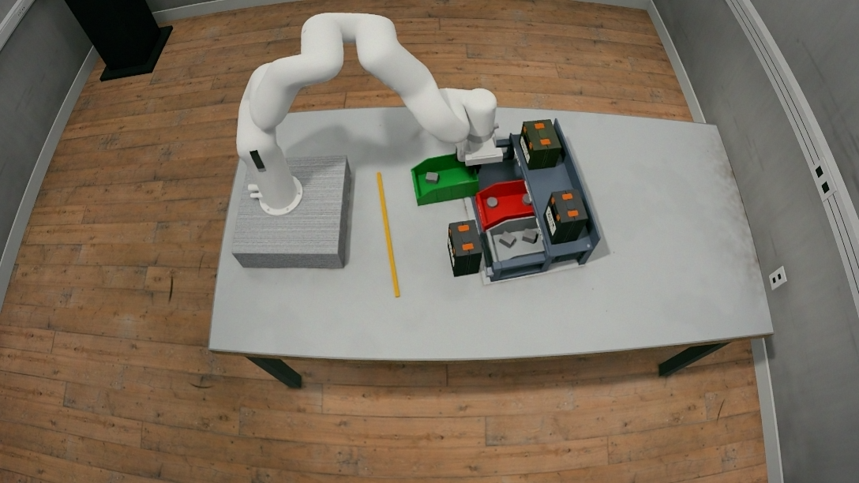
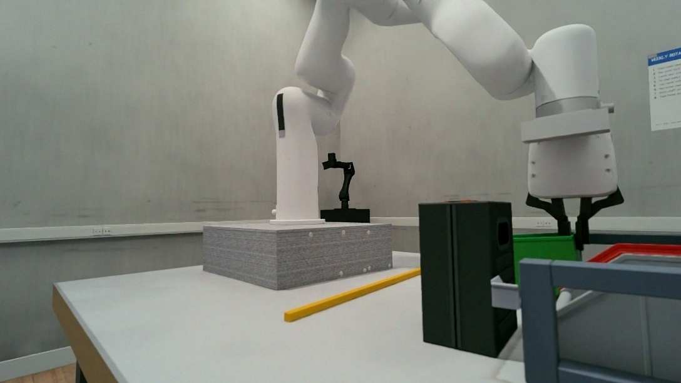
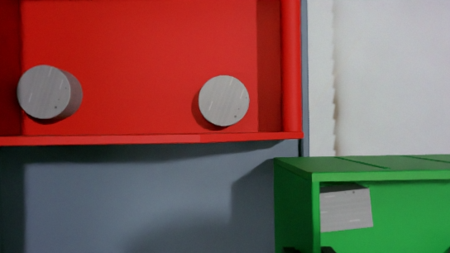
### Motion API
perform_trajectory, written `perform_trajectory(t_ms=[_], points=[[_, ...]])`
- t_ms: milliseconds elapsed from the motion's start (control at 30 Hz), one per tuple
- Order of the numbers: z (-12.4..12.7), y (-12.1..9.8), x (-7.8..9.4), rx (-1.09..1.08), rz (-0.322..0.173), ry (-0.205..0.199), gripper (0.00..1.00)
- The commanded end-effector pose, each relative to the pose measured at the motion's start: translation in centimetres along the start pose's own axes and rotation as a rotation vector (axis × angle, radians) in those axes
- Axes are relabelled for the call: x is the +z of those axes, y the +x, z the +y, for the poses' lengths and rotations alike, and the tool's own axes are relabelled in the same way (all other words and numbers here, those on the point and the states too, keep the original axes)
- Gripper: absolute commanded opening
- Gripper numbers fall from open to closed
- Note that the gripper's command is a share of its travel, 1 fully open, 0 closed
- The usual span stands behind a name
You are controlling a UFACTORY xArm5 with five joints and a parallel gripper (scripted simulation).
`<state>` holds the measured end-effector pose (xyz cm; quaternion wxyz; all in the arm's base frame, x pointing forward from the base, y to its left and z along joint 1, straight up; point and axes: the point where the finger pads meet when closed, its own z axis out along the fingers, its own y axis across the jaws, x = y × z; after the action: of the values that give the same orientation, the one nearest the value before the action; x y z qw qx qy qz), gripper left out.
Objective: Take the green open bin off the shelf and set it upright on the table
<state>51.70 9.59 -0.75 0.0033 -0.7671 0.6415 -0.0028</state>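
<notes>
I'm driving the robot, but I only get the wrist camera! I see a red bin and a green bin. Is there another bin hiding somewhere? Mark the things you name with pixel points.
Observer: Yes! The top view shows a grey bin (image 1: 517, 248) (image 2: 599, 328) with two grey parts (image 1: 507, 238) in it, on the red bin (image 1: 510, 210) (image 2: 628, 248) (image 3: 145, 62)'s far side from the green bin (image 1: 441, 189) (image 2: 544, 258) (image 3: 405, 215).
Operator: Cool! Is anything lying on the table by the robot's feet?
Observer: A yellow stick (image 1: 388, 234) (image 2: 352, 295) lies between the robot's grey block (image 1: 300, 228) (image 2: 243, 252) and the shelf (image 1: 516, 262) (image 2: 536, 323).
Operator: Anything tall I could bump?
Observer: Maybe: a dark box (image 1: 465, 255) (image 2: 437, 276) stands on the table, just beside the shelf.
</notes>
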Motion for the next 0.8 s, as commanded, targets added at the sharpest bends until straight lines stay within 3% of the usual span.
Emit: perform_trajectory(t_ms=[0, 767], points=[[-0.18, 0.00, -0.18, 0.000, 0.000, 0.005, 0.09], [-0.19, 0.00, -0.19, 0.000, 0.000, 0.005, 0.06]])
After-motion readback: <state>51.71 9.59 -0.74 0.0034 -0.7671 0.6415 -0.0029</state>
